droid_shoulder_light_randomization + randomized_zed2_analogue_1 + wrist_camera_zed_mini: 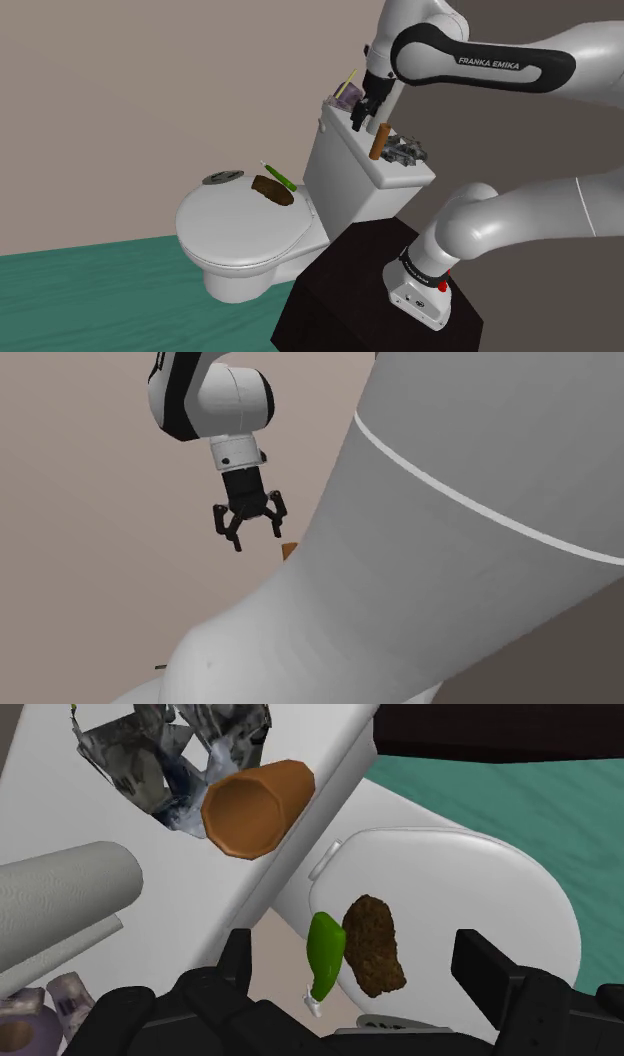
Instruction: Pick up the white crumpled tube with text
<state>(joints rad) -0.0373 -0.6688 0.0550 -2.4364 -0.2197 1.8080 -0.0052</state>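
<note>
So the containers first: a small purple cup (pixel 345 98) sat on the flat white tank lid (pixel 404 180) of a white toilet (pixel 240 228), with a thin yellow stick (pixel 350 81) poking out of it. Next along stood an orange-brown open-topped cylinder (pixel 378 140), upright, and the wrist view looked straight down into it (pixel 250 812): hollow, nothing inside.

The white-grey crumpled tube with text (pixel 406 152) lay on that same tank lid, at the end toward the robot's stand, right up against the brown cylinder. I couldn't tell if they actually touched. In the wrist view it was the crinkled mess (pixel 150 759) just past the cylinder, with a white paper roll (pixel 60 899) standing on the lid closer to the fingers.

The all-black gripper (pixel 257 539) hung above the tank lid between cup and cylinder, fingers spread wide apart, gripping nothing and touching nothing I could see.

Down on the closed seat lid were a green stick-like thing (pixel 325 949) and a brown lumpy blob (pixel 378 929), side by side.
</note>
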